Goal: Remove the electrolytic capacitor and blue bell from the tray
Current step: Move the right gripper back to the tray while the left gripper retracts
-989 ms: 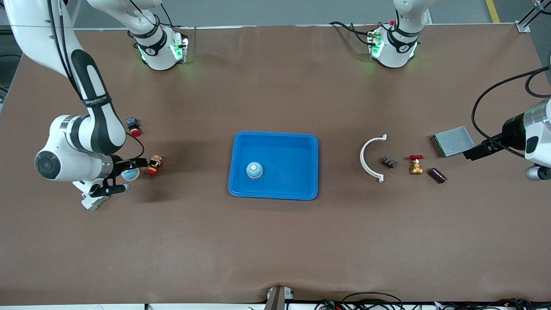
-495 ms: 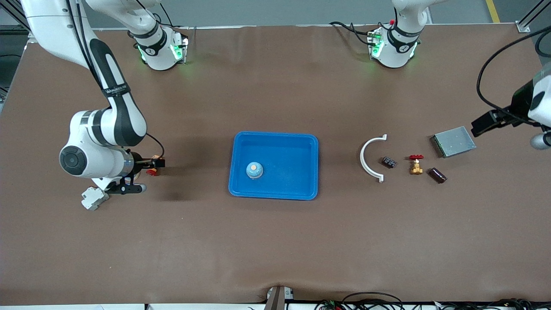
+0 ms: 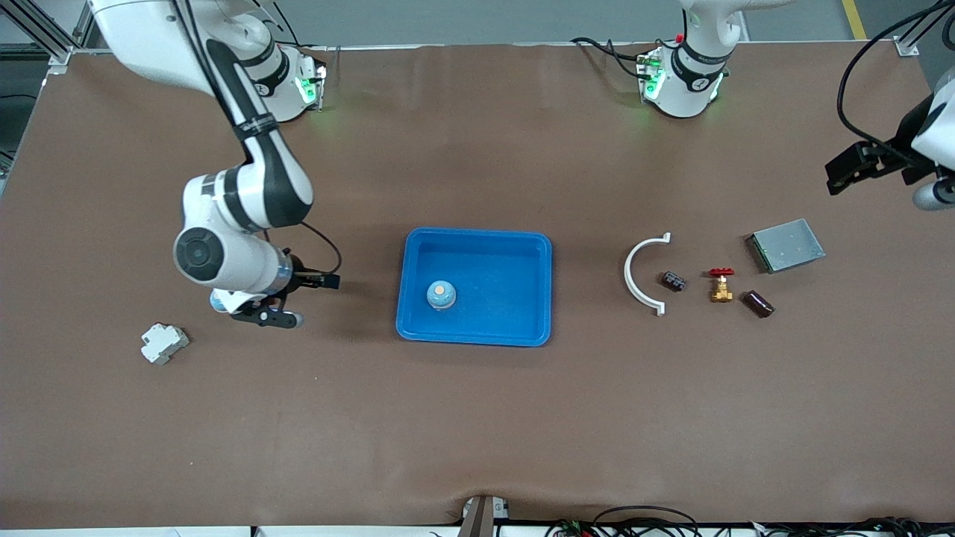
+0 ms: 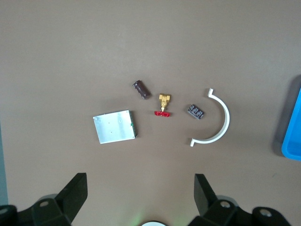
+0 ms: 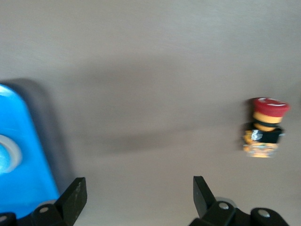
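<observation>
Bell [image 3: 441,295]: you see it in the blue tray [image 3: 522,246].
Capacitor [image 3: 758,303]: on the table beside the brass valve [image 3: 721,286], toward the left arm's end.
Left gripper [image 4: 139,194]: released, empty, above the metal plate [image 4: 114,126].
Right gripper [image 5: 136,197]: released, empty, beside the tray.

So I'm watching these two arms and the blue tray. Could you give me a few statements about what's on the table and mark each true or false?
1. A bell sits inside the blue tray. True.
2. The left gripper is clamped on the grey metal plate. False: its fingers are open and empty, up above that plate and the small parts.
3. The white curved piece lies in the tray. False: it lies on the table, toward the left arm's end.
4. The small brass valve has a red handle. True.
5. The right gripper holds nothing. True: its fingers are open, over the table beside the tray.
</observation>
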{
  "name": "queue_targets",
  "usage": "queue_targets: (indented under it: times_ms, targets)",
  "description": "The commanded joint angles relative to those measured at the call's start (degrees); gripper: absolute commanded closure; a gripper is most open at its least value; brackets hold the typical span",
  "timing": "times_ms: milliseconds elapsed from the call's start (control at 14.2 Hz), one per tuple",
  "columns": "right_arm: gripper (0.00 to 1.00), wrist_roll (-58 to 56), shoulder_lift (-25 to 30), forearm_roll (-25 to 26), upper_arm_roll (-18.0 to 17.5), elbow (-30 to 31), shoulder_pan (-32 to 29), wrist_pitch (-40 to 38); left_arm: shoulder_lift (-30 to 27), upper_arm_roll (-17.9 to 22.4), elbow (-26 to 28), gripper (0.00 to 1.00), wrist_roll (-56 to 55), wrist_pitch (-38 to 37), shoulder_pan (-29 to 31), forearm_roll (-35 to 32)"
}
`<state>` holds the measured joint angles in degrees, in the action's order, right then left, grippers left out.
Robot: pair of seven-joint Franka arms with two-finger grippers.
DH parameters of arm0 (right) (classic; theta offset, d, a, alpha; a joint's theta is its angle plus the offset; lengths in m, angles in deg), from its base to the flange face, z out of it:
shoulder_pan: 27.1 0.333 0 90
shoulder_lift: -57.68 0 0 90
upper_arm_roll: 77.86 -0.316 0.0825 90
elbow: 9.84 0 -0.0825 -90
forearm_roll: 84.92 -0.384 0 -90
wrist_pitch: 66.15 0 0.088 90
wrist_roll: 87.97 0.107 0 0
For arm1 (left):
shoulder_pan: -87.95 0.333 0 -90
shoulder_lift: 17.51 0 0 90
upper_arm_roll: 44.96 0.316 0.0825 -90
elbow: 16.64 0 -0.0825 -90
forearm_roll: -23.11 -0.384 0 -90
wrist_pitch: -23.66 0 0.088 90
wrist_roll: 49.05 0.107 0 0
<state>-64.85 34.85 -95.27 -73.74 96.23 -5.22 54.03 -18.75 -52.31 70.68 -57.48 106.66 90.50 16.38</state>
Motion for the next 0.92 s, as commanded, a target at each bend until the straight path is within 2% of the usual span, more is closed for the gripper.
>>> queue_targets:
  times_ms: [0,141,353,848]
  targets:
    - [0.0,7.53,0.6,-0.98,0.54,-3.84,4.55,0.14,-5.26,2.16,5.75,0.0,2.46,0.75,-1.58,1.54]
    - [0.0,9.74,0.42,-1.07,0.54,-5.6,7.19,0.32,-5.53,5.32,5.85,0.0,4.99,0.93,-2.72,3.11]
    - [0.0,9.84,-0.89,-1.85,0.54,-7.98,9.31,2.68,-5.53,5.42,5.15,0.0,5.19,1.37,-2.55,3.82]
    - [0.0,9.93,-9.23,-2.56,0.54,-13.95,13.61,4.8,-4.12,5.07,5.32,0.0,5.27,4.79,-2.38,4.44]
